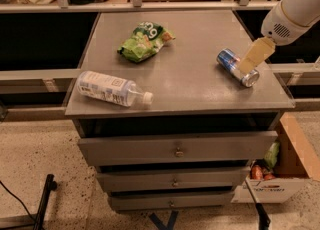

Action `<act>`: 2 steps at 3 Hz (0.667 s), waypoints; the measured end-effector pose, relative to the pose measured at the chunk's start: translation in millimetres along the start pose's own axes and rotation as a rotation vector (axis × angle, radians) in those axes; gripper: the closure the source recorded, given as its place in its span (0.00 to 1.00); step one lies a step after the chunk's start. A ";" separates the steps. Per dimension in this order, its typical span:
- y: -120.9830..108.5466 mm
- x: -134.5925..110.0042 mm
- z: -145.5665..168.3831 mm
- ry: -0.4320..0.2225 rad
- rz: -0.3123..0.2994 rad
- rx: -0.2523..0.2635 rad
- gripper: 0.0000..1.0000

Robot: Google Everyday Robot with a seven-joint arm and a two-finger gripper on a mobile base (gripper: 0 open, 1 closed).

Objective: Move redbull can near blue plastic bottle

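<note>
Near the bench's right edge, the redbull can (229,60) lies on its side, long axis slanting toward the front-right corner, under the gripper (248,64), whose opening I cannot tell, the blue plastic bottle (111,89) well apart at the front-left corner.

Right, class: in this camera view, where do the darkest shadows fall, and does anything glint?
Camera view: soft overhead light, no hard glare on the cabinet top; deep shadow sits under its overhang, above the top drawer; the silver end of the redbull can glints faintly, just below where the gripper overlaps it near the right side.
</note>
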State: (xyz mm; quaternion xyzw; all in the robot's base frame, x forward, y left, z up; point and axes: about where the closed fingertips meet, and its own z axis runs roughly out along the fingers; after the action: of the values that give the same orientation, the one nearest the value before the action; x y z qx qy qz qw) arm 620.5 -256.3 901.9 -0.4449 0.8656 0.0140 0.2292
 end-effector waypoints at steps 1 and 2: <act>-3.0 0.9 22.0 -0.030 0.047 -0.027 0.00; -0.9 -0.3 41.6 -0.042 0.065 -0.054 0.00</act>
State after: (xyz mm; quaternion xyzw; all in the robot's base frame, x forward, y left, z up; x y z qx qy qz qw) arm 637.4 -247.2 864.9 -0.4221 0.8740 0.0540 0.2348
